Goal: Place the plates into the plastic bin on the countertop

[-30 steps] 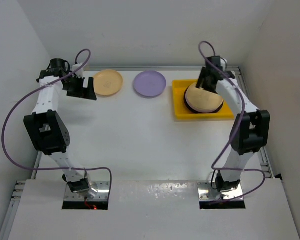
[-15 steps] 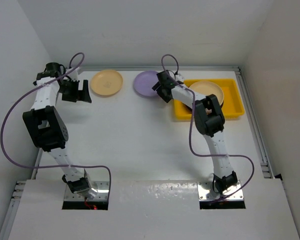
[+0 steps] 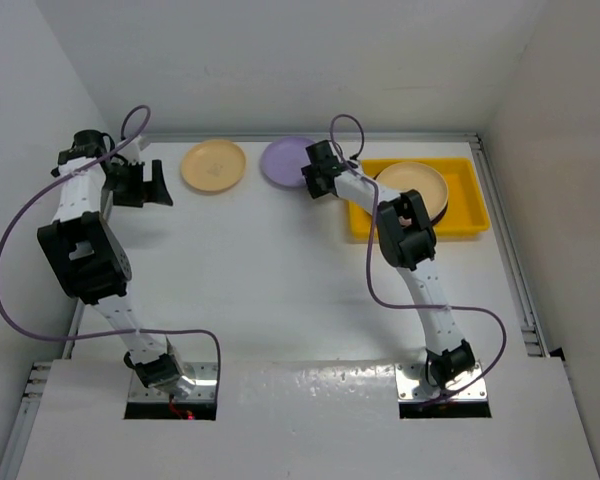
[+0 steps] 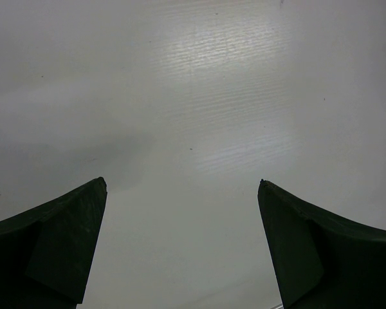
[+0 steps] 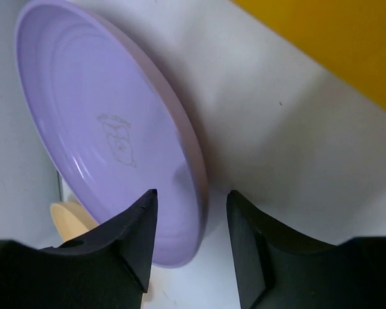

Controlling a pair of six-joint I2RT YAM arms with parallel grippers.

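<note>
- Hovering at far left, my left hand (image 3: 143, 185) is spread wide and empty. Its wrist cam shows only bare white worktop (image 4: 199, 96) btwn the two fingers, no plate near.
- Next along the back edge, the pale orange plate (image 3: 213, 165) lies flat on the worktop, apart from both hands.
- Just right of it sits the lilac plate (image 3: 283, 160), near the back wall. My right hand (image 5: 192, 192) is at the edge facing the bin. The wrist cam shows the rim running btwn the fingers, one over the plate's inner face, the other outside. The jaws stand apart w/ a gap on the outer side, so nothing is gripped yet.
- Far right, the yellow bin (image 3: 460, 230) holds a stack: top plate (image 3: 410, 183) is pale orange, w/ a dark rim peeking out beneath. Can't count the stack from here.
- Handling, my read: the lilac plate looks like thin moulded plastic, so light, stiff, smooth and prob slippery in a pinch.
- The rim is the only place to take hold. I'd bite in past the lip, squeeze firmly, and lift clear before swinging so it doesn't pivot or skid.
- It's not fragile, I'd guess, but a drop could knock the stack.
- Two plates remain on the worktop; the bin is near, to the right.
</note>
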